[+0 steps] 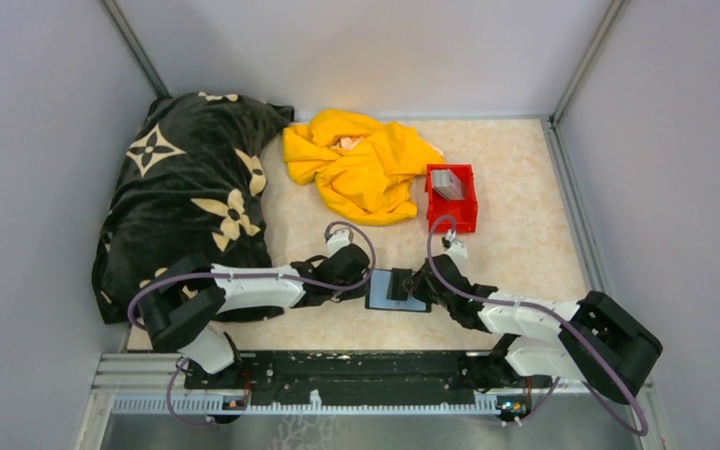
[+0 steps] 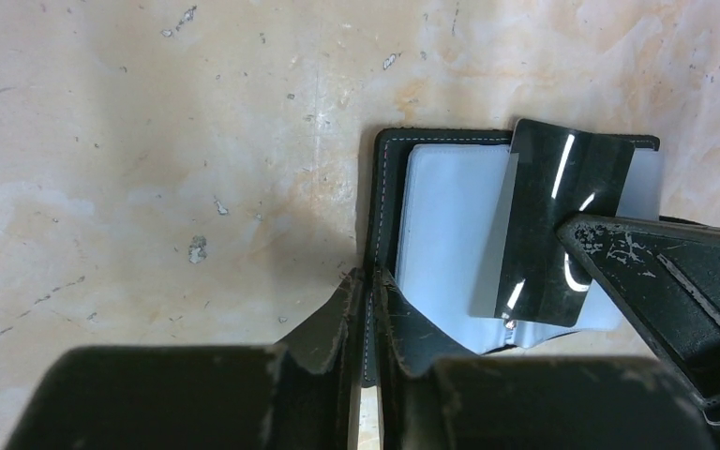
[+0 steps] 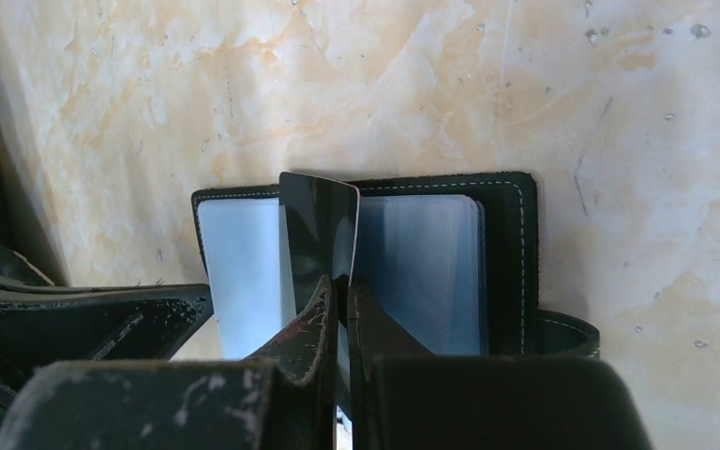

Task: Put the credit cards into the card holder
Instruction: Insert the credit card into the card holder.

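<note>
- Pinched in the right gripper (image 3: 342, 314), fingers fully closed: 1 card (image 3: 317, 230), dark and glossy, held by 1 end with the free end reaching over the open holder (image 3: 502, 262).
- Clamped in the left gripper (image 2: 367, 314), fingers narrow: the stitched cover edge of the holder, pinning it to the table (image 2: 150, 187).
- Found between the 2 grippers, near the front of the table: the holder, lying open with pale clear sleeves facing up.
- Well apart, further back in the red bin (image 1: 464, 217): the rest of the stack (image 1: 447, 183).
- Cannot tell whether the card's tip touches a sleeve or has entered 1.
- Card, by the look of it: light, thin, stiff and slick. Likely to pivot or slide in a 2-finger pinch if the tip snags. Best held at 1 short end, square to the fingers, leaving most of the length free for the slot.
- Holder, judged: light, soft-covered and floppy, apt to skid or fold shut under a push. Best gripped at the cover rim, away from the sleeves.
- Sleeves probably flimsy with tight mouths, so a shallow, gentle entry seems wise.
</note>
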Tool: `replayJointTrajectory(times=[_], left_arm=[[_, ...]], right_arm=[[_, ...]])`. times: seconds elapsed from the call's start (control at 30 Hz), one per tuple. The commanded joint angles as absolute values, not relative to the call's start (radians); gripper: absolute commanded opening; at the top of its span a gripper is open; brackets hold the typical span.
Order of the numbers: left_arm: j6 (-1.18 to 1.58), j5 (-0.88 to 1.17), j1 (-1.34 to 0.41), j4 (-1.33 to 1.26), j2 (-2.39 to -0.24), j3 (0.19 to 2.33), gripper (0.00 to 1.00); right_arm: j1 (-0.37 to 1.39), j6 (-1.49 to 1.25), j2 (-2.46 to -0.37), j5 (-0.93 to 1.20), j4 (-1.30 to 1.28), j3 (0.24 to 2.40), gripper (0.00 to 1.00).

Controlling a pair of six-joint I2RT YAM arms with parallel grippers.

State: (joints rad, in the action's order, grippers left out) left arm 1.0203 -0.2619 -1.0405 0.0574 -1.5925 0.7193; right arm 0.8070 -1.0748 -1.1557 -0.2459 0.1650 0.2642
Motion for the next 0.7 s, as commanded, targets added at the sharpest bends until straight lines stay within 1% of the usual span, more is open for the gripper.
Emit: replayJointTrajectory(times=[0.0,0.1,0.43,0.67], left_arm=[[0.998,-0.208,-1.057,0.238,-1.676,0.645,0.15],[0.997,-0.216,-1.057,0.238,-1.675,0.642,0.15],[0.999,-0.212,-1.056,0.232,-1.695,0.644,0.15],[0.999,-0.212,-1.057,0.235,-1.702,0.648,0.14]], right_arm=[[0.848,-1.038,-1.222,-0.244,0.032,0.272,0.0],[0.869,-1.041,-1.205,-0.238,0.006,0.267,0.0],[0.881,-1.065,-1.051,-0.234,-0.067,0.211,0.0],[0.881,-1.054,-1.107,-0.217,-0.009,0.212,0.0]])
